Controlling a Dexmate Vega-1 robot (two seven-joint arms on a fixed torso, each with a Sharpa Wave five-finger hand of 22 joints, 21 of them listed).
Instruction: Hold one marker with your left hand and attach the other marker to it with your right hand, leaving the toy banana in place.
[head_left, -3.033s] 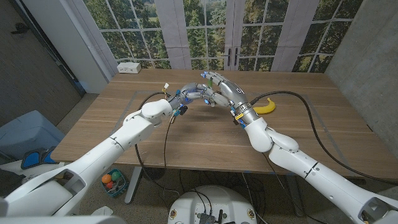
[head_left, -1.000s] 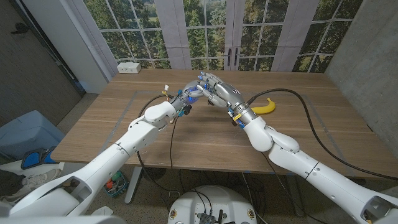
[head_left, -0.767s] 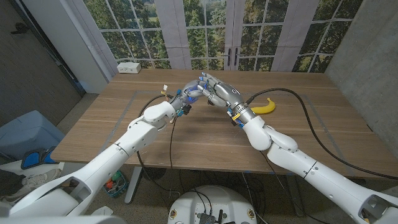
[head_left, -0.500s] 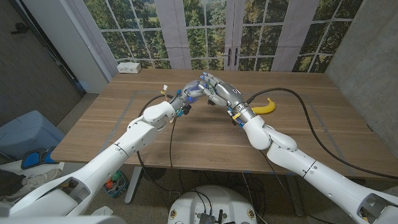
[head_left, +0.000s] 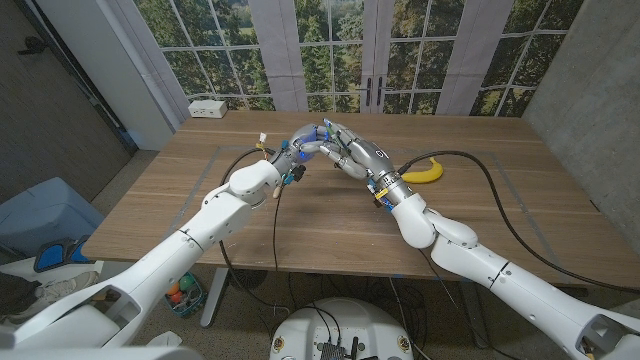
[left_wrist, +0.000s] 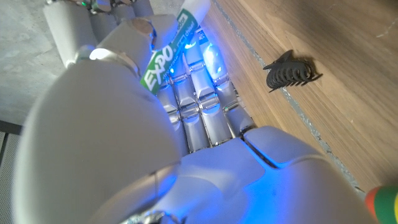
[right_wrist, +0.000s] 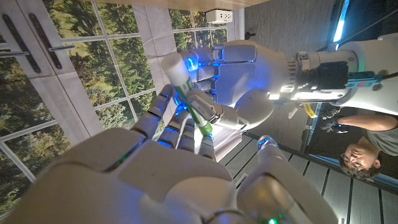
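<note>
Clearly the risk sits where the two hands meet, above the far middle of the wooden table (head_left: 330, 225). The left hand (head_left: 296, 147) grips a green Expo marker (left_wrist: 169, 48) in curled fingers. The right hand (head_left: 345, 150) is pressed close against it, with the same green marker (right_wrist: 200, 119) lying against its open fingers. Only one marker can be seen, with no joint between two. A push off the axis could skew the marker in its grip or let it slip to the table. The toy banana (head_left: 421, 173) lies just right of the right wrist, so a wide swing of that arm could knock it.
</note>
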